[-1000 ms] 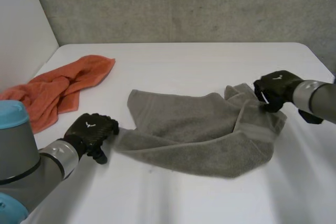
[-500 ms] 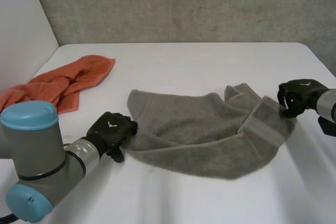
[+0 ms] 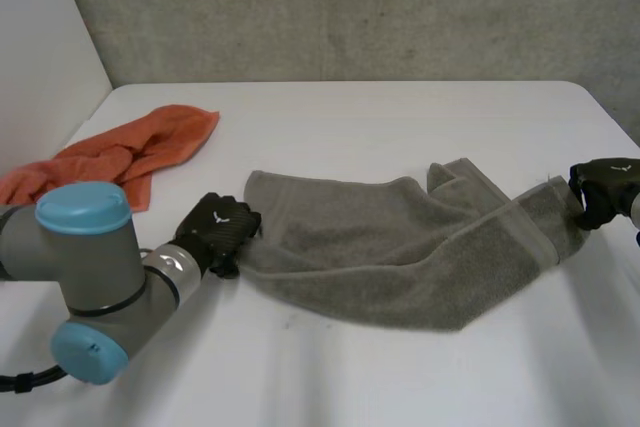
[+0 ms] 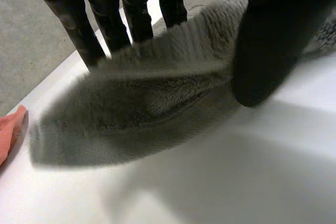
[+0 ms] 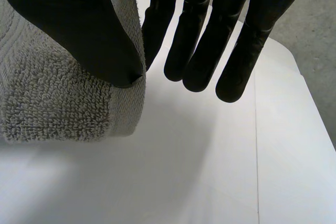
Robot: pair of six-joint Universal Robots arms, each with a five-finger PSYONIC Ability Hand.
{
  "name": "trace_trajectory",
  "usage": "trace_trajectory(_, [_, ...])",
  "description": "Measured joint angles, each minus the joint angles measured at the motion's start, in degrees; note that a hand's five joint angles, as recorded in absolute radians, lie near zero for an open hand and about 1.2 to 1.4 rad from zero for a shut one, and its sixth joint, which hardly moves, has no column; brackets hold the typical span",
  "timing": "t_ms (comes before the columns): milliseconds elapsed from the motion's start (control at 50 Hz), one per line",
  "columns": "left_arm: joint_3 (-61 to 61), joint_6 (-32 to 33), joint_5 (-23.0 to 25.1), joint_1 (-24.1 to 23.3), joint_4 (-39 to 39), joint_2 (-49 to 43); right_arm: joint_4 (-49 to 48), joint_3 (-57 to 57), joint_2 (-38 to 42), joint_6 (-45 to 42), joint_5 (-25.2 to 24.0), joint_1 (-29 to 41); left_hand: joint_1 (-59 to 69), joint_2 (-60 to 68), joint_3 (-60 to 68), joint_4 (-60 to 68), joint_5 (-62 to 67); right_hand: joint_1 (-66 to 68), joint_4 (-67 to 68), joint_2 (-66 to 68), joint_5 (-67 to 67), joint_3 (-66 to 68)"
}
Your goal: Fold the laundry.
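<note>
Early yet: grey towel [image 3: 400, 247] lies stretched but rumpled on the table [image 3: 380, 117], no fold made, left hand [image 3: 218, 232] closing on its left corner and right hand [image 3: 605, 190] pinching its right end; orange towel [image 3: 120, 162], well left of it, waits crumpled.

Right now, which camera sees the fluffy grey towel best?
The head view: it shows the whole fluffy grey terry towel spread between the left robot hand and right robot hand. The left wrist view gets the edge that hand is closing on; the right wrist view, a corner under its thumb.
</note>
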Motion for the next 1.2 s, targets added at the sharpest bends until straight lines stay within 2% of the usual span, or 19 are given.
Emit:
trace_trajectory(100, [1.9, 0.0, -0.1, 0.1, -0.2, -1.3, 0.4, 0.9, -1.0, -1.1, -0.9, -0.2, 10.4, 10.4, 10.5, 11.1, 10.9, 0.0, 0.0, 0.0, 0.0, 0.0])
trace_trajectory(120, [2.2, 0.0, -0.2, 0.1, -0.3, -1.3, 0.6, 1.2, -1.5, -1.8, -1.2, -0.4, 19.4, 21.3, 21.2, 22.2, 21.2, 0.0, 0.0, 0.0, 0.0, 0.0])
trace_trajectory(140, [2.6, -0.1, -0.2, 0.2, -0.4, -1.2, 1.2, 1.8, -2.5, -3.3, -1.7, -0.8, 19.4, 23.8, 23.6, 24.8, 22.5, 0.0, 0.0, 0.0, 0.0, 0.0])
trace_trajectory(240, [3.0, -0.3, -0.3, 0.5, -0.7, 1.7, 6.9, 4.7, -7.2, -14.5, -3.4, -3.8, 19.4, 24.7, 24.5, 25.7, 22.5, 0.0, 0.0, 0.0, 0.0, 0.0])
trace_trajectory(300, [2.7, -0.5, -0.3, 0.6, -0.8, 3.7, 10.3, 6.0, -9.1, -20.5, -4.1, -5.4, 19.4, 24.7, 24.5, 25.7, 22.5, -3.1, -5.1, -4.2, -4.1, -4.7])
trace_trajectory(320, [2.5, -0.5, -0.3, 0.7, -0.8, 5.1, 12.3, 6.9, -10.5, -24.2, -4.7, -6.5, 19.4, 24.7, 24.5, 25.7, 22.5, -20.4, -22.8, -23.5, -21.2, -22.5])
trace_trajectory(340, [2.4, -0.6, -0.3, 0.6, -0.8, 5.5, 12.8, 7.2, -10.9, -25.0, -4.8, -6.8, 19.4, 24.7, 24.5, 25.7, 22.5, -20.4, -22.8, -23.5, -21.2, -22.5])
trace_trajectory(360, [2.2, -0.6, -0.3, 0.6, -0.8, 6.5, 13.5, 7.8, -11.9, -26.8, -5.3, -7.3, 19.4, 24.7, 24.5, 25.7, 22.5, -30.2, -36.6, -36.6, -35.5, -36.4])
trace_trajectory(380, [2.1, -0.6, -0.2, 0.5, -0.8, 7.0, 13.7, 8.0, -12.5, -27.4, -5.6, -7.5, 19.4, 24.7, 24.5, 25.7, 22.5, -31.2, -38.2, -37.6, -37.1, -37.9])
trace_trajectory(440, [1.8, -0.7, -0.3, 0.3, -0.8, 8.6, 12.6, 8.9, -14.3, -27.3, -6.5, -7.6, 19.4, 24.7, 24.6, 25.7, 22.5, -36.1, -45.5, -44.0, -44.6, -45.1])
trace_trajectory(620, [1.7, -0.9, -0.4, 0.0, -1.0, 10.0, 9.7, 12.7, -19.6, -21.7, -9.1, -5.1, 19.4, 24.7, 24.6, 25.7, 22.5, -36.3, -45.9, -44.1, -45.2, -45.4])
trace_trajectory(720, [1.7, -0.9, -0.4, 0.0, -1.2, 10.0, 10.1, 15.1, -21.7, -19.7, -8.5, -2.4, 19.4, 24.7, 24.6, 25.7, 22.5, -36.3, -45.9, -44.1, -45.2, -45.4])
trace_trajectory(820, [1.8, -0.8, -0.4, 0.0, -1.4, 10.0, 7.6, 15.9, -22.2, -16.6, -5.8, 1.2, 19.4, 24.7, 24.6, 25.9, 22.5, -36.3, -45.9, -44.1, -45.2, -45.4])
trace_trajectory(940, [1.8, -0.8, -0.3, 0.0, -1.8, 10.5, 4.5, 12.2, -16.5, -15.3, -3.1, 5.6, 19.4, 24.8, 24.6, 25.9, 22.5, -36.3, -45.9, -44.0, -45.2, -45.4])
trace_trajectory(1020, [1.8, -0.8, -0.3, 0.1, -2.5, 11.2, 4.5, 5.3, -8.3, -15.4, -0.1, 8.8, 19.4, 24.9, 24.8, 25.9, 22.5, -36.3, -45.9, -44.1, -45.2, -45.4])
trace_trajectory(1040, [1.8, -0.8, -0.3, 0.1, -2.5, 11.2, 4.5, 5.3, -8.3, -15.4, -0.1, 8.8, 19.4, 24.9, 24.8, 25.9, 22.5, -36.3, -45.9, -44.1, -45.2, -45.4])
trace_trajectory(1080, [1.7, -0.8, -0.3, 0.1, -2.8, 11.5, 5.9, -1.3, -1.7, -16.2, 3.5, 10.2, 19.4, 24.9, 24.8, 25.9, 22.5, -36.3, -45.9, -44.1, -45.2, -45.4])
trace_trajectory(1200, [1.9, -0.7, -0.2, 0.1, -3.0, 11.4, 10.0, -12.0, 7.6, -18.8, 8.2, 11.1, 19.4, 24.9, 24.8, 25.9, 22.5, -36.3, -45.9, -44.1, -45.2, -45.4])
